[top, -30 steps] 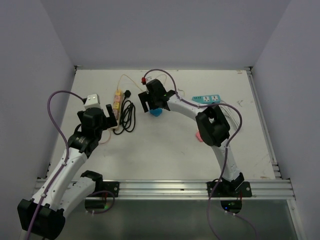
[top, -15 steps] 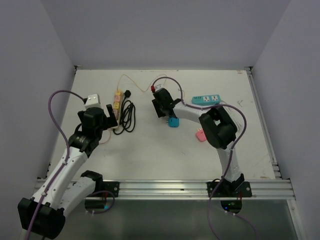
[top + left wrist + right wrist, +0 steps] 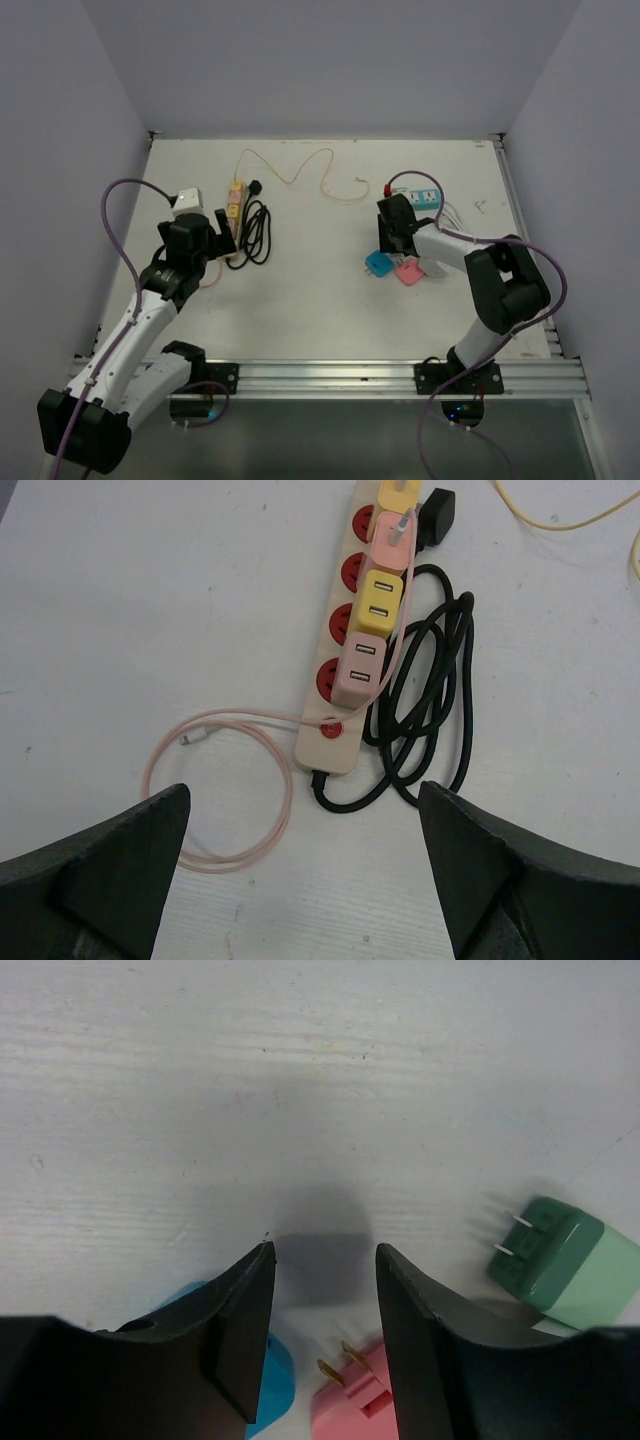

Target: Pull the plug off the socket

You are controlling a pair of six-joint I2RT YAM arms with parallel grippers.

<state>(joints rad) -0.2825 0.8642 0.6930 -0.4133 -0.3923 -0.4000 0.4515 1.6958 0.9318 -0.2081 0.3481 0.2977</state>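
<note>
Plug (image 3: 378,264), blue, beside right fingers (image 3: 240,1320), narrowly parted; left fingers (image 3: 110,870) wide.

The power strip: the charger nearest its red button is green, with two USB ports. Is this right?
No. In the left wrist view the charger nearest the red button of the power strip is pink, not green. It does have two USB ports.

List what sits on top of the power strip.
On the strip: near pink adapter, yellow adapter, far pink adapter, top yellow adapter, with a pink cable crossing it. Sockets beneath are covered.
</note>
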